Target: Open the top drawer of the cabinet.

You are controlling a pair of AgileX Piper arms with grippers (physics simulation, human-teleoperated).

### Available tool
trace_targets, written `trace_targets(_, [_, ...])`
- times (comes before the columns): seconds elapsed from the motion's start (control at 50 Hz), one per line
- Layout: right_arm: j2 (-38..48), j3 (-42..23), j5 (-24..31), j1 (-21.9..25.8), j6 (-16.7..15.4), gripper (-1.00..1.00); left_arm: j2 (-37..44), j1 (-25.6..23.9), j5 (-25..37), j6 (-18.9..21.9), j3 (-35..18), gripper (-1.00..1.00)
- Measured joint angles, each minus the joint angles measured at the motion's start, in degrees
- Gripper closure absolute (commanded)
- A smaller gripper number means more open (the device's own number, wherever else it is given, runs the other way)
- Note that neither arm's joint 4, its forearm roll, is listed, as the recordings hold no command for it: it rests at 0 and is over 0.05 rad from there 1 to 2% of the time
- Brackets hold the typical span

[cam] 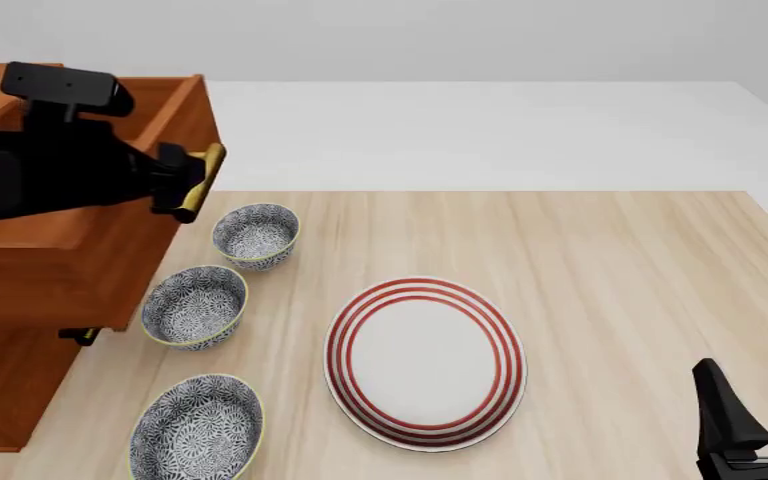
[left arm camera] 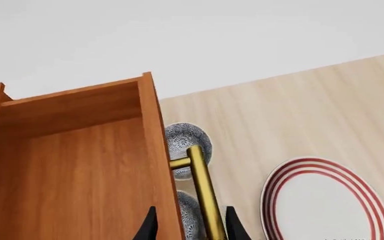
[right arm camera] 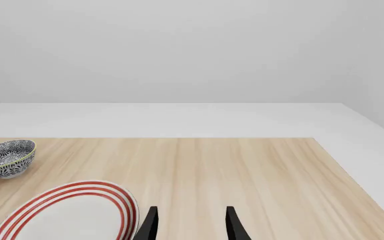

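The reddish-brown cabinet stands at the table's left edge. Its top drawer is pulled out to the right, and the left wrist view looks down into the bare wooden inside of that drawer. The brass bar handle sits on the drawer's front. My left gripper is at the handle, and its fingers stand apart on either side of the drawer front and the bar. The left gripper looks open. My right gripper is open near the table's front right corner with nothing between its fingers.
Three patterned bowls stand in a row just right of the cabinet, below the pulled-out drawer. A red-ringed white plate lies at the middle of the table. Bare wood lies between the plate and the right gripper.
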Motion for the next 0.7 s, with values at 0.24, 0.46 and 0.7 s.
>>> trace_targets(0.24, [0.0, 0.0, 0.0, 0.0, 0.0, -1.0, 0.41, -2.2, -0.66, -0.59, -0.14, -1.0])
trace_targets(0.46, [0.0, 0.0, 0.0, 0.0, 0.0, -1.0, 0.84, -3.91, -0.94, -0.95, -0.4, -1.0])
trace_targets(0.7, [0.0, 0.0, 0.0, 0.0, 0.0, -1.0, 1.13, -5.11, -1.39, -1.34, -0.51, -1.0])
